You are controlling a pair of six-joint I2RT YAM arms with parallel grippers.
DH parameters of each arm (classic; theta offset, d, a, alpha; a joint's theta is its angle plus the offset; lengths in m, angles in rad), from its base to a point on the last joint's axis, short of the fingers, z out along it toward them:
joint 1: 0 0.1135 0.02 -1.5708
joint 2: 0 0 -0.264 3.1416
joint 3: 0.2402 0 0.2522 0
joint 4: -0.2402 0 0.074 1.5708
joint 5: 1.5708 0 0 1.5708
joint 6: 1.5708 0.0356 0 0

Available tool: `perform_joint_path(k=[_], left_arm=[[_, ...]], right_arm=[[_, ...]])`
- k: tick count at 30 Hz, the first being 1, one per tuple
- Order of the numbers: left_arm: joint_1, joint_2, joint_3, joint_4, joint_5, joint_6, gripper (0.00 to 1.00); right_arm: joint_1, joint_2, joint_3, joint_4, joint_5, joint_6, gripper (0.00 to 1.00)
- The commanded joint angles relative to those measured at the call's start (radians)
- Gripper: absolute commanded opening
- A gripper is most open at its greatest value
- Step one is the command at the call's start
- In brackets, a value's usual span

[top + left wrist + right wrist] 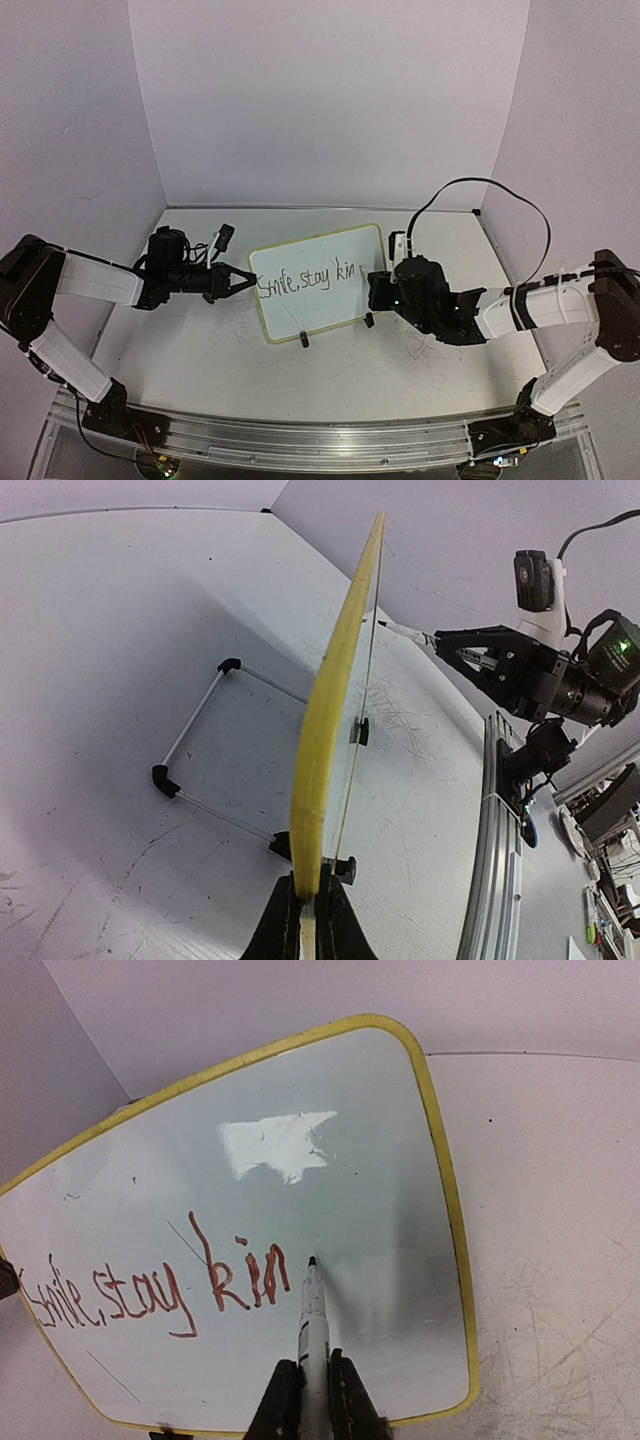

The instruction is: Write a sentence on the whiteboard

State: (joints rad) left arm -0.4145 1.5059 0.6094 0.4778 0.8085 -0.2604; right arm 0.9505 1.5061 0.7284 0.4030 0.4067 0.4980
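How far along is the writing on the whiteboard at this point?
Done: the sentence reads "Smile, stay kin" in one line on the whiteboard. In hand: the left pincer clamps the board's edge, and the right pincer is shut on the marker, its tip at the board just right of the "n". Left: the last word looks unfinished, probably one more letter, then lifting the marker away.
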Motion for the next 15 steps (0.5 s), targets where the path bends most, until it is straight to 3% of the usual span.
perform_joint_path(k=[1,15], left_arm=[[-0.001,-0.013,0.016,-0.042,-0.005,0.014,0.00],[-0.002,-0.013,0.016,-0.042,-0.006,0.015,0.00]], right_arm=[[-0.009,0.023,0.017,0.033,0.019,-0.003,0.00],[-0.015,0.054,0.055,0.052,0.031,-0.041,0.00]])
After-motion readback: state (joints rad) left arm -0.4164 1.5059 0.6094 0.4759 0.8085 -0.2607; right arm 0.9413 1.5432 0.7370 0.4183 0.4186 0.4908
